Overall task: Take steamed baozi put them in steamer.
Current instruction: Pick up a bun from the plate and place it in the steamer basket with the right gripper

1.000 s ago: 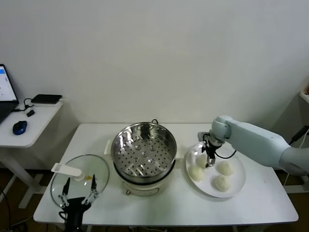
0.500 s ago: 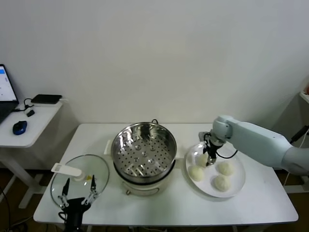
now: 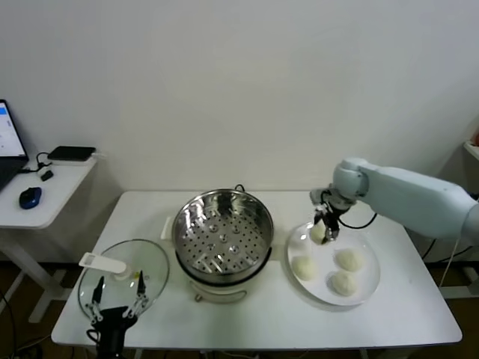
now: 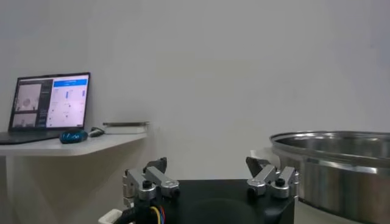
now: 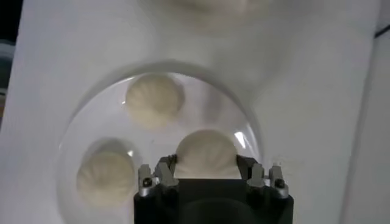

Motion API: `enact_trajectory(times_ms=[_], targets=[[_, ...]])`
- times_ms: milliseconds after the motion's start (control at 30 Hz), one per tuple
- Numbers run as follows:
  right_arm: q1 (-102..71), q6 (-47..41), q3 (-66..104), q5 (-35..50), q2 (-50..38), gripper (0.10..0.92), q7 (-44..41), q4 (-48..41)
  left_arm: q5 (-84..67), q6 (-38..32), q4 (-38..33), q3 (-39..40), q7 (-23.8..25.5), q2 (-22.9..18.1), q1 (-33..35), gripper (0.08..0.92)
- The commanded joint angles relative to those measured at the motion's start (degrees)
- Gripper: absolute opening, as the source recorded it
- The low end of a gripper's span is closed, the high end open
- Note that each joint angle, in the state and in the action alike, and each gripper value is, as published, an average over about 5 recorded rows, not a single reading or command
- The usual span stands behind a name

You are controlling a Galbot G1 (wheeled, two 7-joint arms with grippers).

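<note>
My right gripper (image 3: pixel 327 228) is shut on one cream-white baozi (image 3: pixel 319 233) and holds it a little above the far left part of the white plate (image 3: pixel 372 282). In the right wrist view the gripper (image 5: pixel 206 164) has that baozi (image 5: pixel 206 151) between its fingers. Three more baozi (image 3: pixel 303 267) (image 3: pixel 347 259) (image 3: pixel 343 283) lie on the plate; two of them (image 5: pixel 153 100) (image 5: pixel 106 176) show in the right wrist view. The shiny steamer (image 3: pixel 222 233) with its perforated tray stands left of the plate, with no buns in it. My left gripper (image 3: pixel 117 296) is open and idle at the front left.
A round glass lid (image 3: pixel 120 280) with a white handle (image 3: pixel 103 262) lies under the left gripper. The left wrist view shows the left gripper (image 4: pixel 207 165) and the steamer's wall (image 4: pixel 341 167). A side desk with a laptop and a blue mouse (image 3: pixel 30 197) stands at the far left.
My right gripper has closed on a baozi on the plate and risen a little with it. The left arm has not moved.
</note>
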Motion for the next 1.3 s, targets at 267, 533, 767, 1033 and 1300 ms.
enact_trajectory(times_ms=[267, 533, 767, 1033, 1300], targets=[[26.67, 8.96, -10.47, 3.25, 5.34, 0.67, 1.08, 16.16, 0.44, -0.11, 0.14, 0.31, -0.44, -2.8, -0.04, 0.823], [27.0, 13.55, -7.96, 2.74, 13.64, 0.67, 3.65, 18.59, 0.46, -0.03, -0.86, 0.91, -0.4, -2.8, 0.23, 0.823], [20.6, 19.94, -7.33, 1.29, 20.77, 0.67, 5.33, 11.46, 0.48, -0.1, -0.81, 0.73, -0.42, -2.8, 0.3, 0.823], [11.92, 23.41, -4.81, -4.63, 24.25, 0.67, 7.77, 2.29, 0.94, -0.48, -0.63, 0.56, -0.65, -2.8, 0.32, 0.823], [5.51, 26.69, -3.87, -8.2, 26.96, 0.67, 7.76, -5.27, 1.34, -0.12, -0.06, 0.66, -0.63, -2.8, -0.44, 0.823]])
